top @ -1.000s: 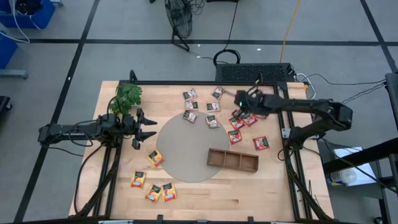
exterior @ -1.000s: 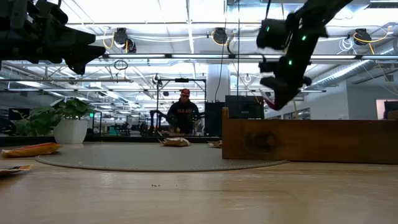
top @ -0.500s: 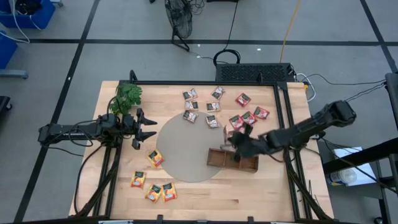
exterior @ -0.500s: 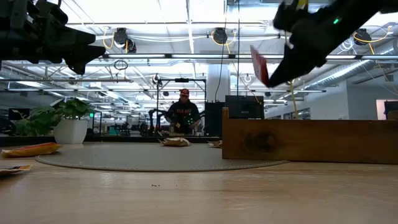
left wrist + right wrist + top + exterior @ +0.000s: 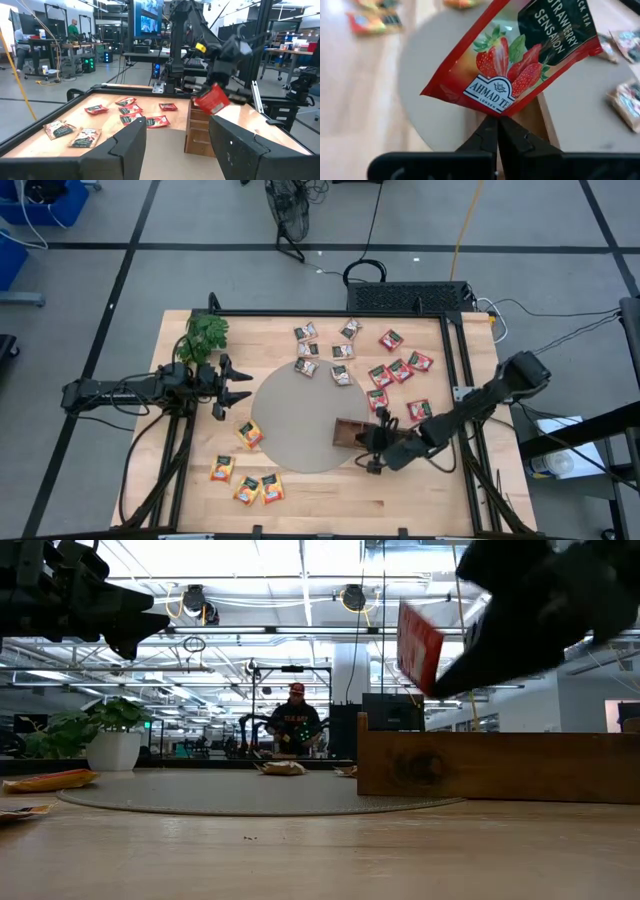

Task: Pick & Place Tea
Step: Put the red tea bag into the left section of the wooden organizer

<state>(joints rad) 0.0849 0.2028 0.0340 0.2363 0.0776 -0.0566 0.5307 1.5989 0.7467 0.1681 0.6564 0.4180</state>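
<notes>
Right gripper [image 5: 378,448] clamped on a red strawberry sachet [image 5: 520,60], fingers pinching its lower edge; sachet hangs tilted above the near end of the wooden tray [image 5: 350,432]. Low view shows the sachet [image 5: 419,645] up in the air, clear of the tray wall [image 5: 500,766], not inside yet.

Change vs. a sec ago: R arm was back at the red cluster near the table's far-right side, then swung over the tray w/ one sachet; now it sits further toward the tray's left end, at the edge of the grey round mat [image 5: 300,420]. Red group [image 5: 395,370] is one short.

Meaning: pick done, carry nearly done; release into a compartment looks next. Which compartment: can't tell, arm hides most of the tray from above.

Left gripper [image 5: 235,386] waits w/ fingers spread, at table's left beside the green sprig [image 5: 205,332]. Still loose: grey-white sachets [image 5: 320,355] at far side, orange-yellow ones [image 5: 245,475] near-left.
</notes>
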